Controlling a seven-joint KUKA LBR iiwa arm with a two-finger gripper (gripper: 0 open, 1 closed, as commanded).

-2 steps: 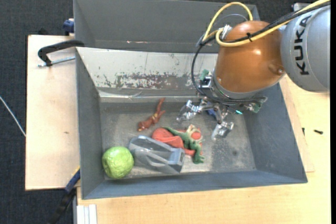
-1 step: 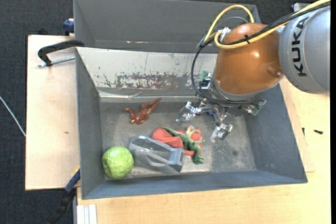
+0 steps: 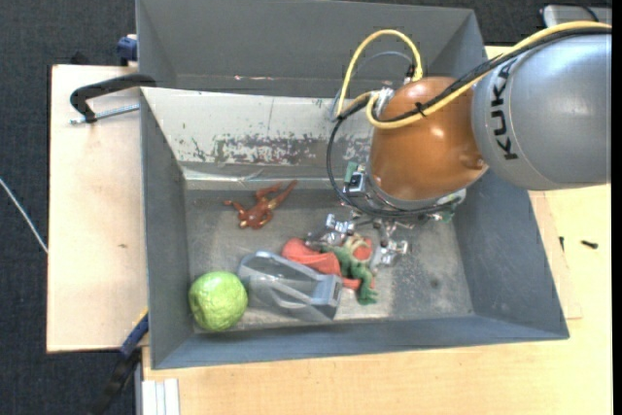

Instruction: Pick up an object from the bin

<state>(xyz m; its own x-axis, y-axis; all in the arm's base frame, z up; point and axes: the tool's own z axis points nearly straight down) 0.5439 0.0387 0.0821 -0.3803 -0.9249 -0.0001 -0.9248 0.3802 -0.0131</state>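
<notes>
The gripper [image 3: 366, 240], at lower centre, hangs spread open over the red-and-green toy [image 3: 335, 259]. It should descend straight, straddling the toy and clearing the grey packet [image 3: 292, 287] alongside.

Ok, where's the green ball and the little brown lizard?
green ball [image 3: 218, 300], camera view, the middle of its top.
brown lizard [image 3: 259, 207], camera view, its body.
</notes>
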